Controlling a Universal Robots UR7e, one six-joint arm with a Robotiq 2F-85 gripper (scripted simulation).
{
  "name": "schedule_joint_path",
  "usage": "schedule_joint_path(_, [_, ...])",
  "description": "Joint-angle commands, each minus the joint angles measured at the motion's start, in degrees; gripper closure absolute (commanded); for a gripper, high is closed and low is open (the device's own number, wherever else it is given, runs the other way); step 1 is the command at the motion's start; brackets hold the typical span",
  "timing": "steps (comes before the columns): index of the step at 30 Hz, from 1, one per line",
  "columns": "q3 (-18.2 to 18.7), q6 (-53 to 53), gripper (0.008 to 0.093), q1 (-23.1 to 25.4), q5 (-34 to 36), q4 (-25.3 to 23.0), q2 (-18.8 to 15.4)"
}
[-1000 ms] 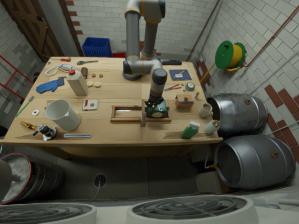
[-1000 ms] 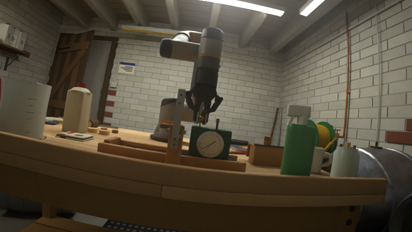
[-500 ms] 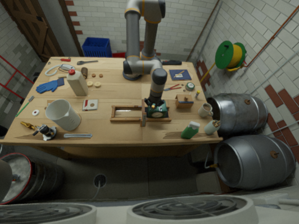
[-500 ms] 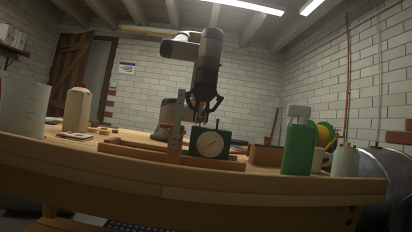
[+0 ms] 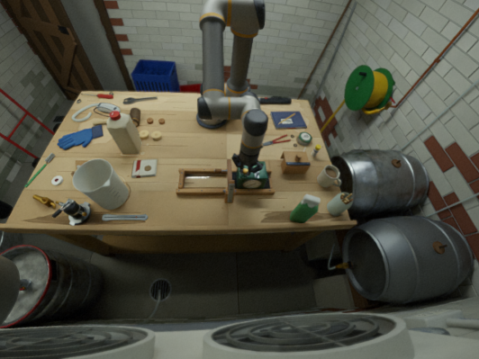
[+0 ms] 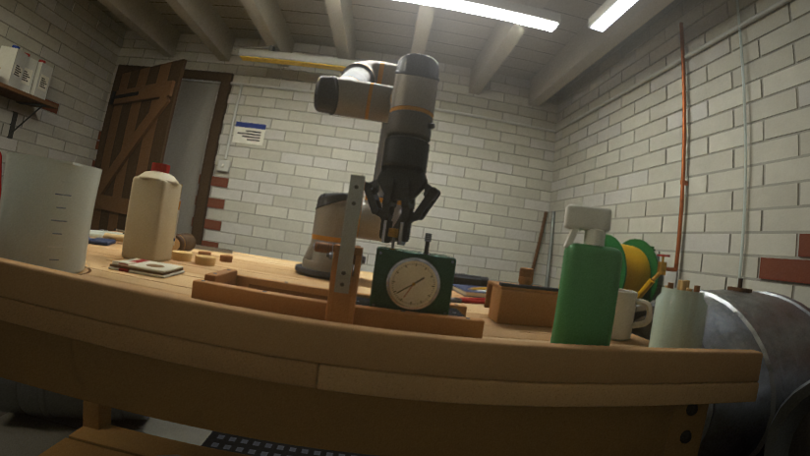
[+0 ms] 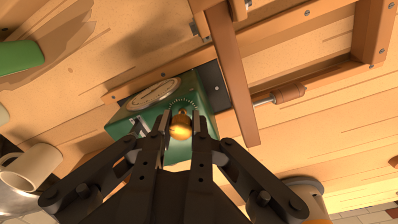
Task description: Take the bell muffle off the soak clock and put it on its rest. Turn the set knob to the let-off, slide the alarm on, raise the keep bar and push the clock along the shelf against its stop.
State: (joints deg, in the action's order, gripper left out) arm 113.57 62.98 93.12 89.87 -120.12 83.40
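Note:
The top of the green soak clock (image 5: 252,177) (image 6: 413,279) (image 7: 164,111) is partly covered by my gripper (image 5: 245,168) (image 6: 395,232) (image 7: 180,126), which stands straight above it, closed around the brass set knob (image 7: 180,128) (image 6: 392,232). The clock sits at the right end of the wooden shelf frame (image 5: 205,182) (image 6: 317,303), dial facing the bench front. A tick scale (image 7: 182,101) rings the knob. The keep bar (image 6: 347,243) (image 7: 232,72) (image 5: 230,185) lies across the shelf just left of the clock. A small dark slide post (image 6: 428,242) rises from the clock's right top.
A white measuring jug (image 5: 100,183) lies left on the bench. A cream bottle (image 5: 122,132) stands behind it. A green spray bottle (image 5: 305,208) (image 6: 586,280), a mug (image 5: 329,176) and a small wooden box (image 5: 295,161) sit right of the clock. Steel kegs (image 5: 382,180) lie beyond the bench edge.

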Motion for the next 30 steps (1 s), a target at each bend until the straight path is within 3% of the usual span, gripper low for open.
schedule_joint_path(1, [-0.03,-0.93,0.0934,-0.06,0.13,-0.10,0.00])
schedule_joint_path(30, [-0.03,-19.37,0.0934,-0.06,0.13,-0.10,0.00])
